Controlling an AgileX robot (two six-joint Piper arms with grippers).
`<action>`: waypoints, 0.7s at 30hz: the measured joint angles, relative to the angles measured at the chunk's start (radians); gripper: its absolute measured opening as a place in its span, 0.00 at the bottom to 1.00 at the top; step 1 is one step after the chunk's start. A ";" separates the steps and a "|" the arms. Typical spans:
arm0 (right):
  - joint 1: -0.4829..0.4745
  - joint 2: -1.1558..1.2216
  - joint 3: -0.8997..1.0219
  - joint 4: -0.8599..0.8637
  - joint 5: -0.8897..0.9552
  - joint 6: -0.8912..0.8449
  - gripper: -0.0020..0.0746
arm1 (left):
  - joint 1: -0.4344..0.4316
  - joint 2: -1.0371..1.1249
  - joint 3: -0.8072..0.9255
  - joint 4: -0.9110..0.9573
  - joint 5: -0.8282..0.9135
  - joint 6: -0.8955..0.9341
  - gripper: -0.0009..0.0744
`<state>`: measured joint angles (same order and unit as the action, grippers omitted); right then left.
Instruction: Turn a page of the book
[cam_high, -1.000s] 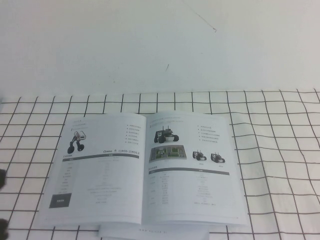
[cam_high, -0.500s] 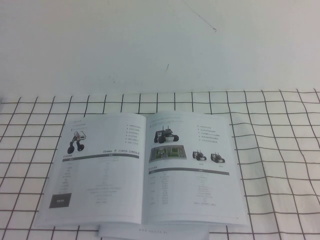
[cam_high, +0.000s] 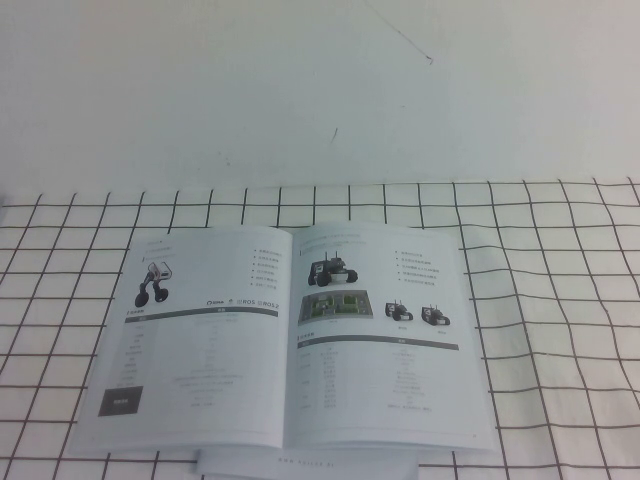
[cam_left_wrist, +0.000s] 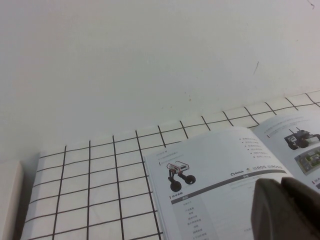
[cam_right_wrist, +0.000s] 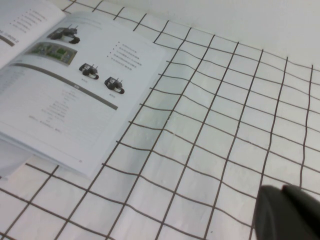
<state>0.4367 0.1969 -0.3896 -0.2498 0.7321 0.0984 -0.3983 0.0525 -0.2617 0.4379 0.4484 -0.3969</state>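
Observation:
The book (cam_high: 285, 340) lies open and flat on the checked cloth. Its left-hand page (cam_high: 195, 340) shows a white two-wheeled robot and a dark rectangle. Its right-hand page (cam_high: 385, 335) shows a black rover above small photos. Neither gripper shows in the high view. In the left wrist view my left gripper (cam_left_wrist: 280, 181) is shut and empty, its dark fingers in front of the left-hand page (cam_left_wrist: 210, 185). In the right wrist view my right gripper (cam_right_wrist: 282, 189) is shut and empty over the cloth, apart from the book (cam_right_wrist: 65, 90).
The black-and-white checked cloth (cam_high: 560, 300) covers the table; a bare white wall rises beyond. A plain white sheet (cam_high: 300, 463) sticks out under the book's near edge. A pale block (cam_left_wrist: 7, 200) sits beside the cloth's edge.
Dark parts of my left gripper at the high view's left edge a second ago have drawn out of sight. The book has not moved.

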 joint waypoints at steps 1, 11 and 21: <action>0.000 0.000 0.000 0.000 0.000 0.000 0.03 | 0.000 0.000 0.000 0.000 0.000 0.000 0.01; 0.000 0.000 0.000 0.000 0.000 0.000 0.03 | 0.000 0.000 0.001 0.000 -0.002 0.000 0.01; 0.000 0.000 0.000 0.001 0.001 0.000 0.03 | 0.142 -0.004 0.052 -0.259 -0.026 0.171 0.01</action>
<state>0.4367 0.1969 -0.3896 -0.2491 0.7327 0.0984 -0.2559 0.0484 -0.2093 0.1787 0.4222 -0.2262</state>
